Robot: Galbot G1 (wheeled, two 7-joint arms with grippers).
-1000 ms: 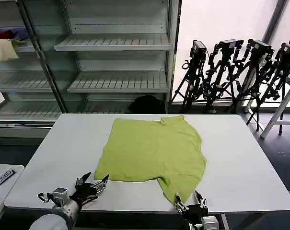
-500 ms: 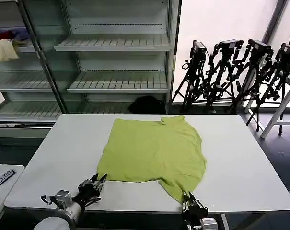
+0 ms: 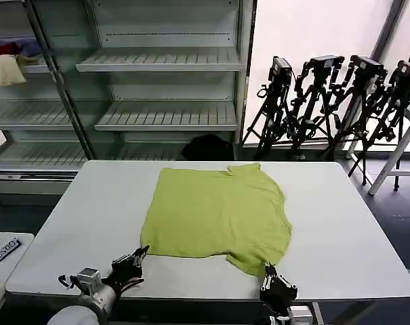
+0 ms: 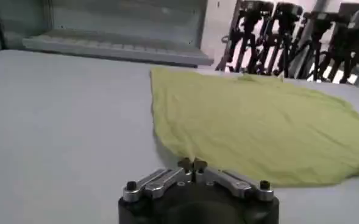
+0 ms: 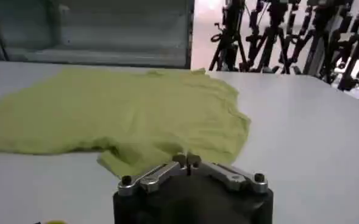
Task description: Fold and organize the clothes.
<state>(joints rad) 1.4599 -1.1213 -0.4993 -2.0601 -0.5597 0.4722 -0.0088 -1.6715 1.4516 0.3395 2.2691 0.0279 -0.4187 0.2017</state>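
The clothes are one lime-green T-shirt (image 3: 218, 213), lying mostly flat on the white table (image 3: 340, 230), its collar toward the right. My left gripper (image 3: 142, 251) sits at the shirt's near left hem corner. In the left wrist view this gripper (image 4: 192, 163) is shut, and the T-shirt (image 4: 258, 122) tapers into its tips. My right gripper (image 3: 268, 271) is at the near right corner, close to the table's front edge. Seen from the right wrist, it (image 5: 186, 159) is shut on a bunched fold of the T-shirt (image 5: 124, 115).
Metal shelving (image 3: 164, 81) stands behind the table, with cream and red cloths (image 3: 7, 68) on a left shelf. Camera tripods (image 3: 326, 101) line the back right. A dark bundle (image 3: 208, 147) lies on the floor behind. A small side table (image 3: 5, 250) is at the left.
Both grippers went from open to shut on the shirt's near corners. The near edge has drawn slightly inward, and the right corner has shifted up and to the right.
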